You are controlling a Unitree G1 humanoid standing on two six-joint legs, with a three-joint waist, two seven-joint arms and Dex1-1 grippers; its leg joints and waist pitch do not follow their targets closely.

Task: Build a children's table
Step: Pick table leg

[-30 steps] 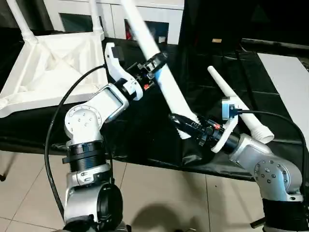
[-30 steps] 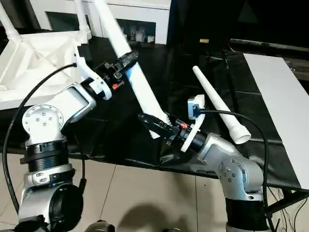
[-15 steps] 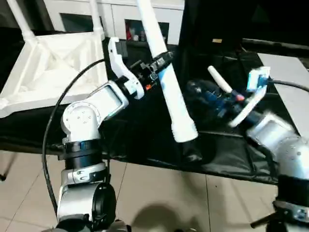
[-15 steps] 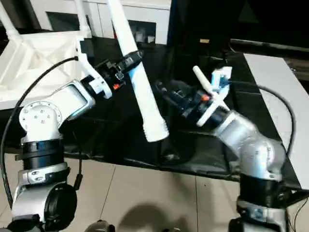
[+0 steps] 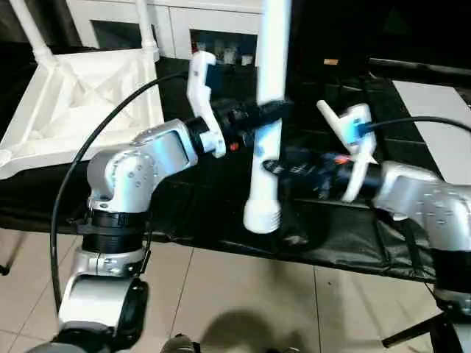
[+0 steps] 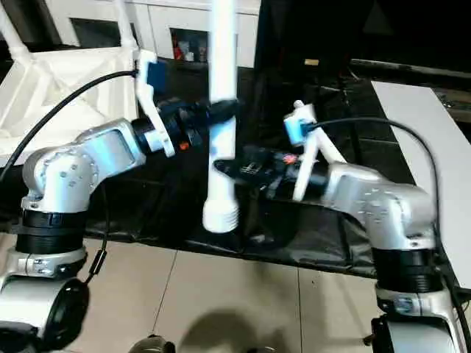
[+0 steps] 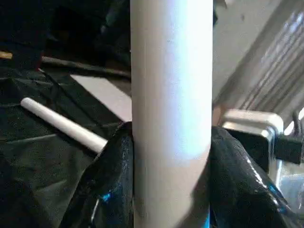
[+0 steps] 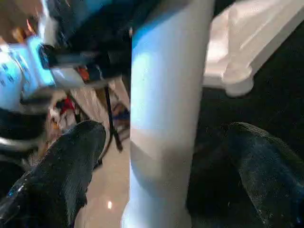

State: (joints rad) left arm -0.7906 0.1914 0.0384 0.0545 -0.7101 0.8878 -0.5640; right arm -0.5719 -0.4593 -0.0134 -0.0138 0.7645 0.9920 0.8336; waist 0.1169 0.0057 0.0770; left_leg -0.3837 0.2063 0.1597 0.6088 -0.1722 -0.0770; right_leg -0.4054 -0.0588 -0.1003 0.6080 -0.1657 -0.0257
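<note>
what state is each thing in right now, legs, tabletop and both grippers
held table leg: near upright, ribbed end down, clamped mid-shaft
left gripper: shut on the held table leg
right gripper: open, fingers either side of the held leg, apart from it
spare table leg: lying on the black table cover
tabletop: upside down, two legs fitted

The upright leg (image 5: 266,110), clamped in the left gripper (image 5: 266,112), stands mid-scene and blocks the way between the arms. The right gripper (image 5: 274,168) straddles it lower down, its fingers (image 8: 66,166) spread with room on both sides. Behind, a second leg (image 5: 335,126) lies on the black cloth (image 5: 213,213). The tabletop (image 5: 73,103) fills the far left; bare cloth lies between.
</note>
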